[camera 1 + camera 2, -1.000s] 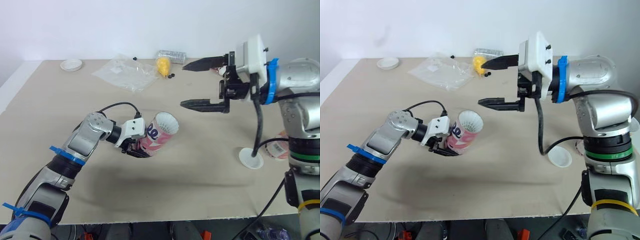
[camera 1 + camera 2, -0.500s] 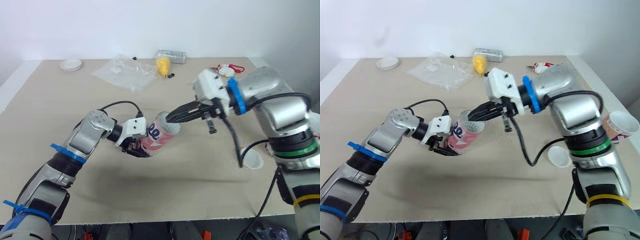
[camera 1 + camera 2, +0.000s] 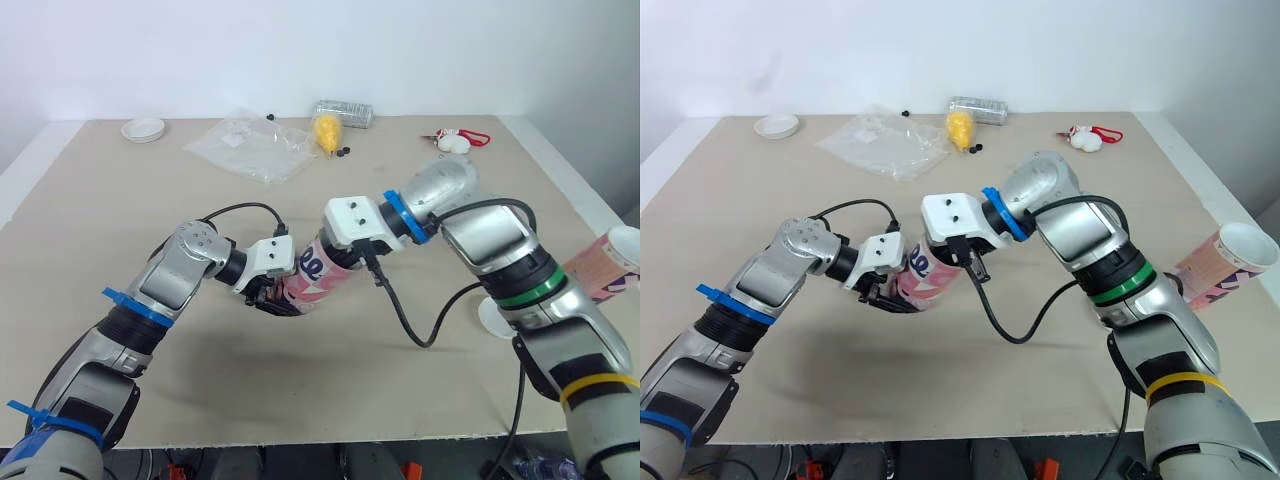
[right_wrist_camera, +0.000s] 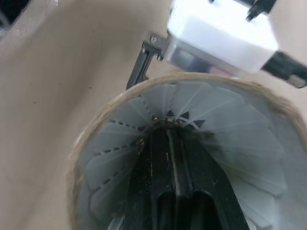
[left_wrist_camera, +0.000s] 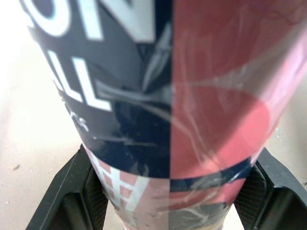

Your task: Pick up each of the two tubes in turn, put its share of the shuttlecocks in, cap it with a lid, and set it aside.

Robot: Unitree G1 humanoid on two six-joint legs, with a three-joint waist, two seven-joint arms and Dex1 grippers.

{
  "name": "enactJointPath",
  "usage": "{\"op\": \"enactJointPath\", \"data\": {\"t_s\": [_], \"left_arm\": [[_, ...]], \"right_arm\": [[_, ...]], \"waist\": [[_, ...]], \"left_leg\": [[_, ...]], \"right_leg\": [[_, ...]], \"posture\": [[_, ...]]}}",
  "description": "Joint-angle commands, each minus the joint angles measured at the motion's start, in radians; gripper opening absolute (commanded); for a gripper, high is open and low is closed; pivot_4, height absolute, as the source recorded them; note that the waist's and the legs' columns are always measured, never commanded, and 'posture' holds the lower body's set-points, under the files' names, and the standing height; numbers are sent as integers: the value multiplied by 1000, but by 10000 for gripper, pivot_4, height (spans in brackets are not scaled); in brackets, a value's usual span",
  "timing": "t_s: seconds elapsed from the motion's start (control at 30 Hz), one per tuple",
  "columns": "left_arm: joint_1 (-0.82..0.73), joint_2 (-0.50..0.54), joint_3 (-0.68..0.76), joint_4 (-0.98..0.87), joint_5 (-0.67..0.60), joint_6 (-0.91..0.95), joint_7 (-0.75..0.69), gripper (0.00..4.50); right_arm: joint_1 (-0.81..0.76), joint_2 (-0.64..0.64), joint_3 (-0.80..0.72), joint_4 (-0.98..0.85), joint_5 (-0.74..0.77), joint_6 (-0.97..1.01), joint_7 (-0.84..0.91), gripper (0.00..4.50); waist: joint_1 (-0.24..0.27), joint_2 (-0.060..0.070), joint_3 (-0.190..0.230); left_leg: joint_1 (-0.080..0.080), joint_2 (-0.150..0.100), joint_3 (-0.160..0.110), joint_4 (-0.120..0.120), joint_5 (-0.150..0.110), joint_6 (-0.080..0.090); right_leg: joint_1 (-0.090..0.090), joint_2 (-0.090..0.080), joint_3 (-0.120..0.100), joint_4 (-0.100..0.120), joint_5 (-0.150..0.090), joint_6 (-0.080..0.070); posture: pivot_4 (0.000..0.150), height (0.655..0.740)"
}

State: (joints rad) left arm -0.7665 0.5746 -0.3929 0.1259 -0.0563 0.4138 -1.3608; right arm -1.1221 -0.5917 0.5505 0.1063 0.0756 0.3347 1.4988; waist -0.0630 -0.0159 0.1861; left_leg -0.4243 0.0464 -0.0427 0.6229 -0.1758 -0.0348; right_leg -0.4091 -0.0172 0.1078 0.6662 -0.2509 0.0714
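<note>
A pink and navy tube (image 3: 316,277) leans over the table with its mouth toward the right. My left gripper (image 5: 168,191) is shut on its lower part, one black finger (image 5: 67,191) on each side. The right gripper (image 4: 175,143) is shut, its two fingers pressed together and pushed into the tube's mouth. They sit inside the white feather skirt of a shuttlecock (image 4: 225,158) in the tube. Its white wrist block (image 3: 355,222) covers the mouth from the head views. A second pink tube (image 3: 608,268) stands at the table's right edge.
A white lid (image 3: 494,314) lies partly behind my right forearm, and another lid (image 3: 142,129) sits at the far left. At the back are a crumpled plastic bag (image 3: 250,146), a yellow shuttlecock (image 3: 326,130), a clear container (image 3: 343,111) and a red-and-white item (image 3: 455,140).
My right gripper came down from above the table, shut, and went into the tube's mouth onto the shuttlecock. The left arm has kept the tube still.
</note>
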Motion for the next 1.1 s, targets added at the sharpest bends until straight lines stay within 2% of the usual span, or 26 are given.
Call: {"op": "enactJointPath", "data": {"t_s": [0.03,0.23,0.37,0.5,0.63,0.87,1.0,1.1], "left_arm": [[0,-6,-4,-36,-15,5,-5,29869],[5,-5,-1,-45,-17,14,1,29869],[20,-1,3,-50,-21,16,8,29869],[46,-1,12,-54,-31,19,14,29869],[77,-3,22,-26,-23,-18,38,29869],[100,-28,41,4,-29,-60,80,29869],[134,-68,70,19,-43,-116,137,29869],[191,-135,108,-8,-71,-133,213,29869]], "right_arm": [[-18,57,103,59,-81,-10,47,549],[-22,120,125,106,-116,-25,98,549],[-33,109,77,87,-52,13,115,549],[-66,64,-7,50,89,113,116,549],[-80,-48,-96,-7,239,201,116,549],[-43,-181,-274,-84,385,355,98,549],[25,-216,-447,-99,491,488,-21,549],[154,-228,-546,-154,512,526,-137,549]], "waist": [[0,0,0],[-10,-2,-4],[-11,-2,-5],[-11,-1,-4],[-1,-1,-3],[17,-1,-3],[20,-1,-3],[24,-2,-4]], "left_leg": [[1,0,-1,0,0,0],[4,2,-2,0,0,0],[7,2,-2,0,0,0],[6,2,-2,0,0,0],[1,2,-3,0,0,0],[0,1,-3,0,-1,-2],[0,1,-3,1,-1,-2],[0,0,-3,3,-1,-2]], "right_leg": [[1,1,0,0,0,0],[3,3,-1,2,1,-2],[4,4,0,4,1,-3],[3,4,0,5,0,-4],[0,2,-2,4,-1,-5],[1,1,-3,1,-2,-4],[2,0,-3,1,-1,-2],[3,-1,-3,0,-1,-1]], "posture": [[1500,7400],[1500,7400],[1500,7400],[1500,7400],[1500,7400],[1500,7400],[1500,7400],[1500,7400]]}}
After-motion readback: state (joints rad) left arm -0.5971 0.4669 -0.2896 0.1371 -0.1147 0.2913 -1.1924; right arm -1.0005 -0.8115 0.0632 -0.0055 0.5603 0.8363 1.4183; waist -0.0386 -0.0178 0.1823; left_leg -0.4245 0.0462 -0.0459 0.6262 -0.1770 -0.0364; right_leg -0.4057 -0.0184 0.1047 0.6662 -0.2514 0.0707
